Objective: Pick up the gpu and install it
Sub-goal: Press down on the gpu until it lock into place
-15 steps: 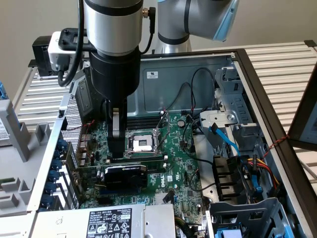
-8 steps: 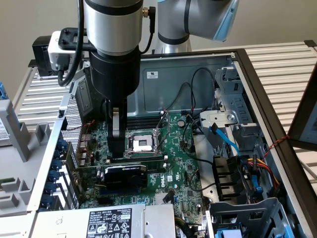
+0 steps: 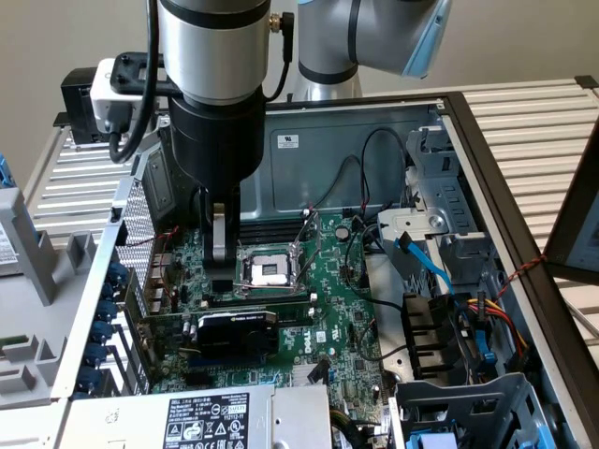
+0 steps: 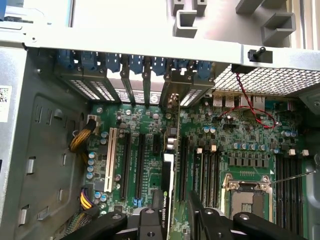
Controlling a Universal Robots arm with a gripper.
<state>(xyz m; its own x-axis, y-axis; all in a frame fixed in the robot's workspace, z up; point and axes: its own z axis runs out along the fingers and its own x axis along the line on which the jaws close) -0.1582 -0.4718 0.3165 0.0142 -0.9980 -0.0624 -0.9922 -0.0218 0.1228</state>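
The gpu (image 3: 239,329) stands on edge in a slot of the large green motherboard (image 3: 332,323), its black fan shroud with white lettering facing the power supply. My gripper (image 3: 221,281) hangs just above the card's end nearest the rear brackets. In the wrist view the gpu (image 4: 167,187) runs edge-on between my two black fingers (image 4: 147,220), with the gripper (image 4: 172,216) straddling it. The jaws stand apart, and a gap shows between the card and the finger on the socket side. Nothing is lifted.
The bare CPU socket (image 3: 267,271) lies just beyond the card. Black cables (image 3: 360,201) and a blue cable (image 3: 426,267) cross toward the drive cage (image 3: 449,215). The power supply (image 3: 206,416) sits at the rear. Slot brackets with blue clips (image 4: 150,67) line the case's rear wall.
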